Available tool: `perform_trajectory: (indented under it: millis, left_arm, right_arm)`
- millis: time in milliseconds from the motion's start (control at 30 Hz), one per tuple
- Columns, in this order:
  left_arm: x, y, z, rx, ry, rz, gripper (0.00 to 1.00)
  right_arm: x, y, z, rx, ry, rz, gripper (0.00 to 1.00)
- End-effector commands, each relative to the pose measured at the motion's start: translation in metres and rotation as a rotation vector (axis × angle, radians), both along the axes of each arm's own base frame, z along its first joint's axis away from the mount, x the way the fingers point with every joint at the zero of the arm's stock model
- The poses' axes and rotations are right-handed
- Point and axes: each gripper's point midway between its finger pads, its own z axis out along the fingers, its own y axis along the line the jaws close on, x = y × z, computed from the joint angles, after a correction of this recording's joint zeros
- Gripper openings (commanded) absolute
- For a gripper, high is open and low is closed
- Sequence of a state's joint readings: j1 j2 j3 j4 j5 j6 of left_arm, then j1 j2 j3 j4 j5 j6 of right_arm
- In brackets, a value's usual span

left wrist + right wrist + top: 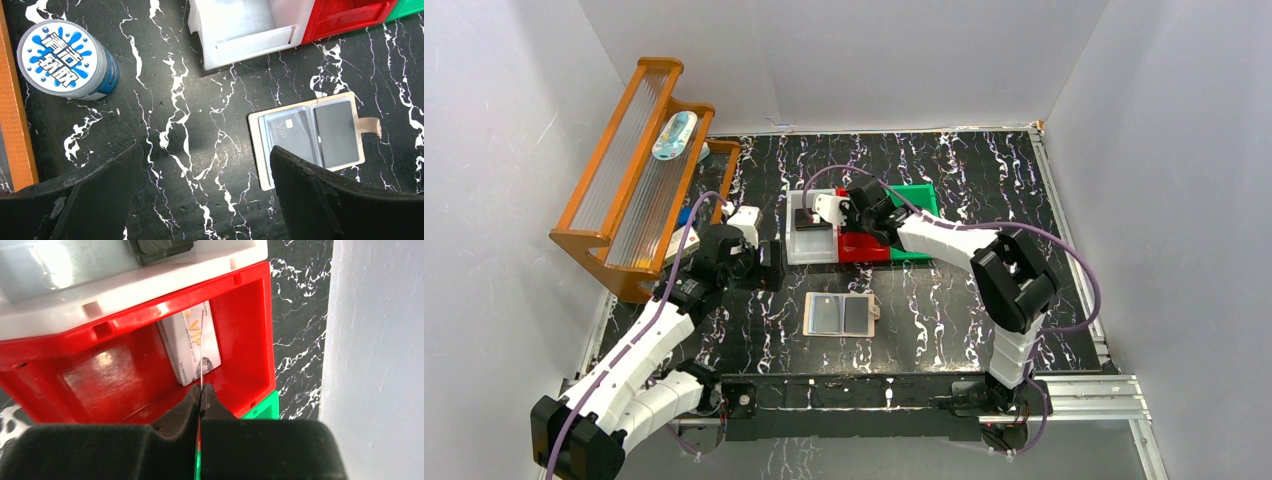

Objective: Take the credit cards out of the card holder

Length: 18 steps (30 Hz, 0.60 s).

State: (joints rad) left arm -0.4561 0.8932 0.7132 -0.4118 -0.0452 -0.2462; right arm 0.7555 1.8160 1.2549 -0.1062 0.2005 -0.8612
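Card holder point(841, 314) open flat, bench point(944, 300) centre, 2 dark cards point(336, 132) inside.
I see R gripper point(201, 390) clenched on edge-on card point(202, 340) over red bin point(115, 375); L gripper point(204, 150) released.

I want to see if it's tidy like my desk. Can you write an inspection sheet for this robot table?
Surface: black white-veined marble-look table, flat.
Job's things: open tan leather-like card holder lying flat, two dark cards inside; white VIP card in red plastic bin.
Clutter: white plastic bin, green plastic bin, round blue-labelled tub, orange wooden rack.
Fingers: left fingers wide open, empty; right fingers shut on thin edge-on card over the red bin.
Cables: purple cable along each arm.
Surroundings: plain pale walls.
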Motion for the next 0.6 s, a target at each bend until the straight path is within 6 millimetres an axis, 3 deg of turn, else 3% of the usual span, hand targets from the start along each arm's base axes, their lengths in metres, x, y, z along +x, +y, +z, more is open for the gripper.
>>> perform_trajectory:
  millis: [0,300,567]
  left_arm:
    - [0.004,0.007,0.004,0.031,-0.029,0.014,0.98]
    - [0.005,0.013,0.005,0.050,-0.041,0.040,0.98]
    - [0.007,0.016,0.003,0.068,-0.029,0.060,0.98]
  right_arm:
    - [0.031,0.004,0.018,-0.025,-0.099,-0.009,0.00]
    - [0.057,0.009,0.010,-0.073,-0.121,-0.012,0.00]
    - [0.055,0.010,-0.006,-0.085,-0.061,0.025,0.00]
